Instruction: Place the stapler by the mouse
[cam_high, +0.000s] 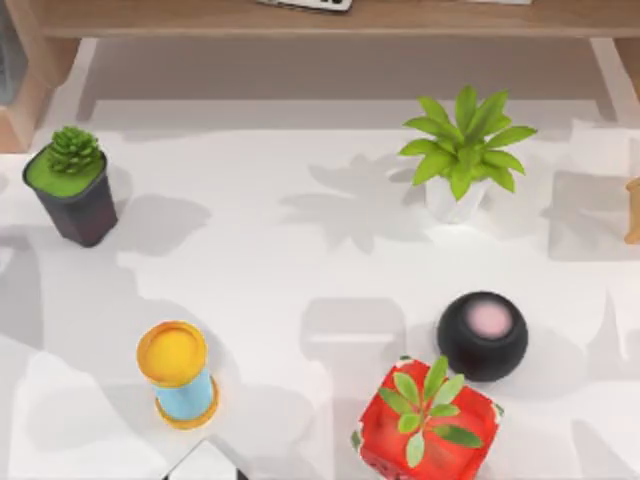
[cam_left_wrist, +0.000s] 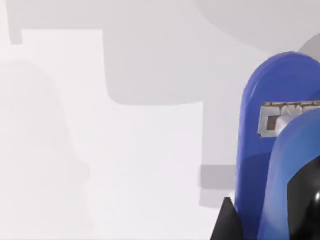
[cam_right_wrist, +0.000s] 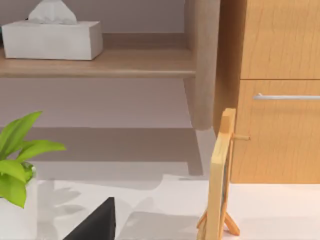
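Your left wrist view gives you the stapler (cam_left_wrist: 272, 150), glossy blue with a rounded nose and a metal staple slot, close over the white table (cam_left_wrist: 100, 150); whether that gripper grips it, you cannot tell. From above, you see a round black mouse (cam_high: 482, 335) beside a red-potted plant (cam_high: 428, 425), right of centre.

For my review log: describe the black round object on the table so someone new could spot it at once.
Start in the top view at the white table, right half, near the front edge. Just behind and right of the red pot with a small plant sits the black round object. Unlike its leafy neighbours, it is a glossy dark dome with a pale pink top.
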